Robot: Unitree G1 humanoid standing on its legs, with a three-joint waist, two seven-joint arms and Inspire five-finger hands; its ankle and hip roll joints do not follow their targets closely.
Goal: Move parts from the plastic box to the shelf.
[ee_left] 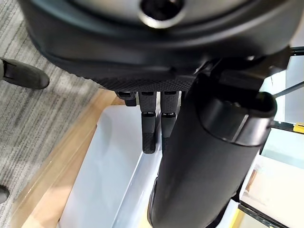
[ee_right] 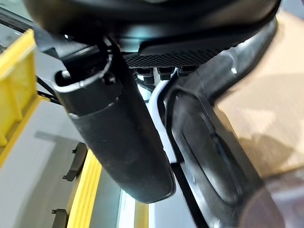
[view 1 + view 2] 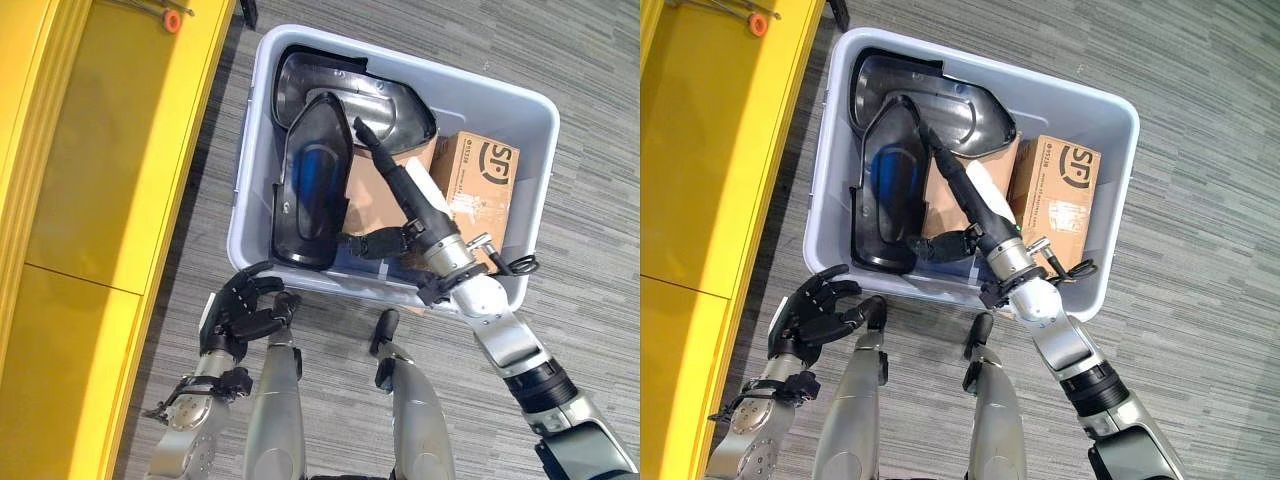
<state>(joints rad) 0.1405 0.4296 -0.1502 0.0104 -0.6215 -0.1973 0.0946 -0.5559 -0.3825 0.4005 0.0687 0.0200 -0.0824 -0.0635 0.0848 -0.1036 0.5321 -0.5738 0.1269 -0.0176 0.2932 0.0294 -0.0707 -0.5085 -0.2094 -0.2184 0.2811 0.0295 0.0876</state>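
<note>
A grey plastic box (image 3: 480,105) stands on the floor. Inside it a tall black moulded part (image 3: 315,180) leans upright, with a second black part (image 3: 350,95) behind it. My right hand (image 3: 415,195) reaches into the box, open. Its straight fingers point towards the tall part's right edge and its thumb (image 3: 375,240) points at that part's lower corner. The right wrist view shows the thumb (image 2: 118,142) beside the black part (image 2: 204,156). My left hand (image 3: 240,305) hangs outside the box at its near left corner, fingers (image 1: 149,128) loosely bent, holding nothing.
A yellow shelf (image 3: 100,150) runs along the left side, with a small orange item (image 3: 173,20) at its far end. A printed cardboard box (image 3: 480,175) and a flat cardboard piece (image 3: 375,195) lie in the box's right half. Grey carpet surrounds the box.
</note>
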